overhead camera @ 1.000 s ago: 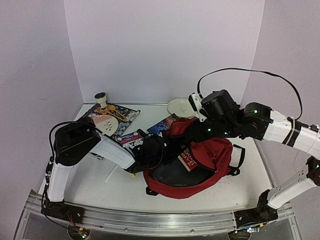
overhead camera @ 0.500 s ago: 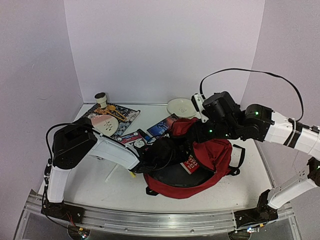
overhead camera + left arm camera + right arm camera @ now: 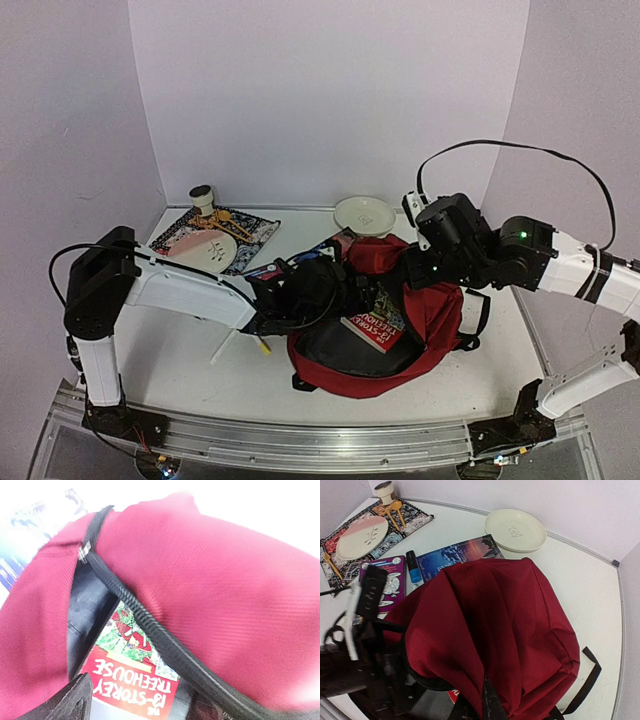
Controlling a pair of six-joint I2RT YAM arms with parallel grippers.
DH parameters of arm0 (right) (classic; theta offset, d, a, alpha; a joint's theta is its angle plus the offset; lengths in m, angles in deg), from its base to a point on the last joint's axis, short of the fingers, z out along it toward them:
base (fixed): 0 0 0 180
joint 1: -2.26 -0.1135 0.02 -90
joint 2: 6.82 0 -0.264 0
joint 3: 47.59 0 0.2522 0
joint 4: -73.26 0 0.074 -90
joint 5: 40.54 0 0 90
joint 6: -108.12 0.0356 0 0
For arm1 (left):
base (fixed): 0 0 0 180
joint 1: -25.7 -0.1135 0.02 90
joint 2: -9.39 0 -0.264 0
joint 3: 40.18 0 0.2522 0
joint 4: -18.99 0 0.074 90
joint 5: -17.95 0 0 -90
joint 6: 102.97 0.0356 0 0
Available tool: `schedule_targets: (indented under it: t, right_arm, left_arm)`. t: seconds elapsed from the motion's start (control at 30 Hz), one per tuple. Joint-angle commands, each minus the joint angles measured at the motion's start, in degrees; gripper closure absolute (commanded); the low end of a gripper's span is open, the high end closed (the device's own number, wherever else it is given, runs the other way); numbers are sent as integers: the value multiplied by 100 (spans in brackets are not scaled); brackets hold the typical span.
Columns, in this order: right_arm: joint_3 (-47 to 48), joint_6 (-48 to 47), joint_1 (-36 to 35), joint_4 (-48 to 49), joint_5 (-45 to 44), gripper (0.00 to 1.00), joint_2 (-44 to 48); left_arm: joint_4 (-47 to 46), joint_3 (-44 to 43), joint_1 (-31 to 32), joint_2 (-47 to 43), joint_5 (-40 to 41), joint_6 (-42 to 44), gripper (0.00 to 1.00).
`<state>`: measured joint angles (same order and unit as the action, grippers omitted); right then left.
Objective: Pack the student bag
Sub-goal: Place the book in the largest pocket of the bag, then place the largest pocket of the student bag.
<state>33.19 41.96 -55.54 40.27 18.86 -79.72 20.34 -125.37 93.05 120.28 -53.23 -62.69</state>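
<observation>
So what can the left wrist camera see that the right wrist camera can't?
Only the left wrist camera peeks inside closely enough to read the Treehouse book. Only the right wrist camera shows these on the table behind: a cream bowl, a plate on a patterned mat and a purple book. Both show the red student bag and the blue book.

student bag (image 3: pixel 440 305) 1 | books (image 3: pixel 455 555) (image 3: pixel 395 582) (image 3: pixel 372 325) 3 | plates (image 3: pixel 515 530) (image 3: pixel 362 537) 2 | cup (image 3: pixel 385 491) 1
</observation>
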Motion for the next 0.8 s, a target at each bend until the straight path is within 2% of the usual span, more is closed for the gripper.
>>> schedule_targets:
  t: [0.0,0.3,0.6,0.77]
  right_arm:
    - [-125,-17,246,-343,-618,100,314]
    - [-192,-155,887,-807,-987,100,664]
    - [14,-361,1124,-990,-1052,100,927]
    - [88,-415,1126,-1002,-675,100,732]
  left_arm:
    - [8,267,14,-801,-120,132,13]
    - [327,892,-84,-1652,-345,-56,14]
    - [484,1891,-789,-2530,-620,-301,13]
    - [738,2356,-1205,-3033,-634,-310,13]
